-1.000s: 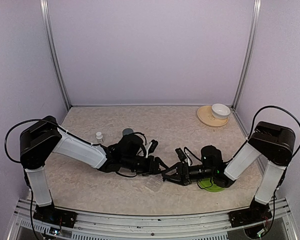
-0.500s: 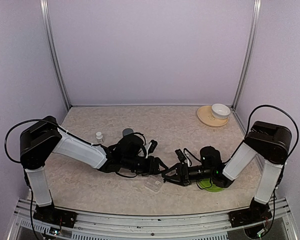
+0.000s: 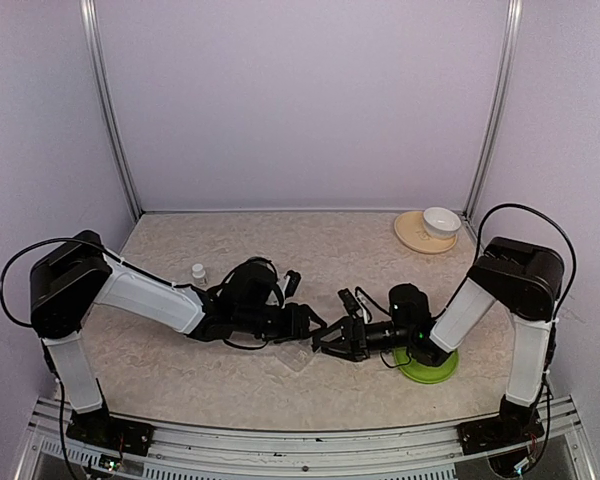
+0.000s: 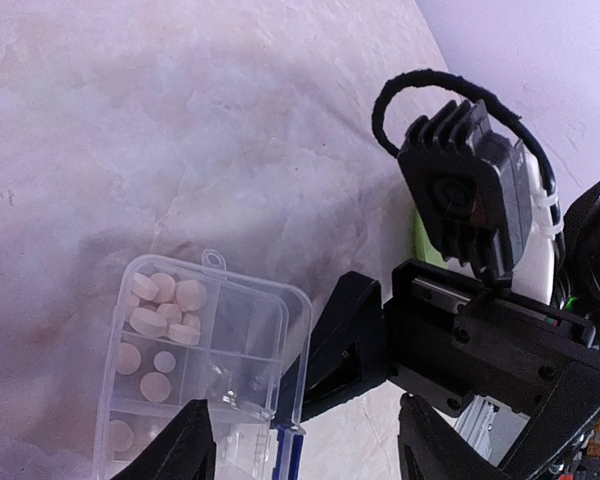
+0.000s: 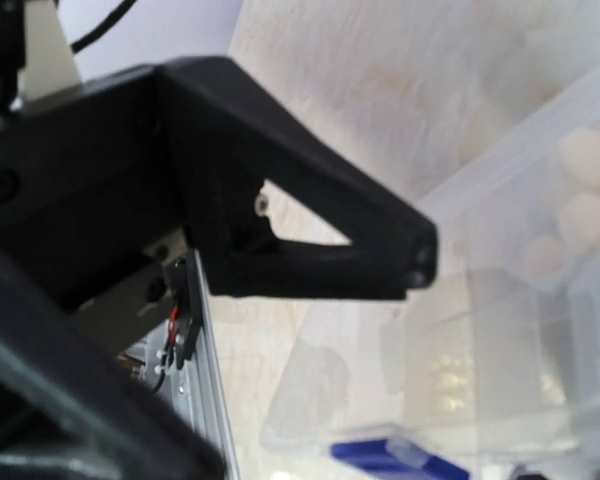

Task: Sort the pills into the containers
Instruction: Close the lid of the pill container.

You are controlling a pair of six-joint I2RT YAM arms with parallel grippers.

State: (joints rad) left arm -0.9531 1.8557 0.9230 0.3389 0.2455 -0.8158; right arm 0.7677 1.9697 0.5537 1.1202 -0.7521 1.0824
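The containers are one clear pill organiser (image 4: pixel 205 345) lying flat on the table, faintly visible in the top view (image 3: pixel 296 353). Pale round pills (image 4: pixel 165 300) fill several of its compartments, and a blue latch (image 4: pixel 285 455) sits on its near edge. My left gripper (image 4: pixel 302 405) hovers open over the organiser's corner without clamping it. My right gripper (image 3: pixel 327 340) is open too. One of its black fingers (image 4: pixel 348 340) rests against the organiser's right edge. In the right wrist view that finger (image 5: pixel 310 245) stands over the organiser (image 5: pixel 500 310).
A small white bottle (image 3: pixel 198 272) stands behind the left arm. A white bowl (image 3: pixel 441 220) sits on a tan plate (image 3: pixel 413 236) at the back right. A green disc (image 3: pixel 430 366) lies under the right arm. The metal rail (image 3: pixel 280 440) borders the near edge.
The organiser has shifted slightly left and away on the table. The left jaws have widened slightly. Both grippers have shifted a little left and away.
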